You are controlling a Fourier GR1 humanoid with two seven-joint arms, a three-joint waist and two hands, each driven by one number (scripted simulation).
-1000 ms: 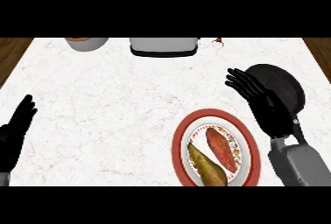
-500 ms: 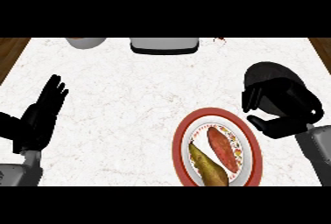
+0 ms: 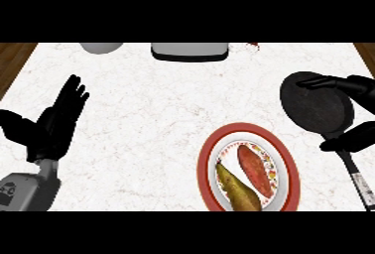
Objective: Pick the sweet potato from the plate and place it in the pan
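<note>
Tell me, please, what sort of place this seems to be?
Probably a kitchen counter: a pale marbled counter top holds a black pan and a red-rimmed plate with a sweet potato on it.

The white counter point(image 3: 168, 114) is being lit evenly and brightly; hardly any shadows are being cast, and no glare is being shown anywhere.

You see a white, faintly veined counter point(image 3: 168, 114). Near its front edge, a little right of the middle: plate point(image 3: 209, 171), red rim, white centre with a speckled red-yellow border. On the plate: reddish-orange sweet potato point(image 3: 254, 167), olive-yellow pear point(image 3: 236, 189). Right of the plate: black pan point(image 3: 316, 106). Both hands black, left hand point(image 3: 55, 124), right hand point(image 3: 359, 87).
</note>
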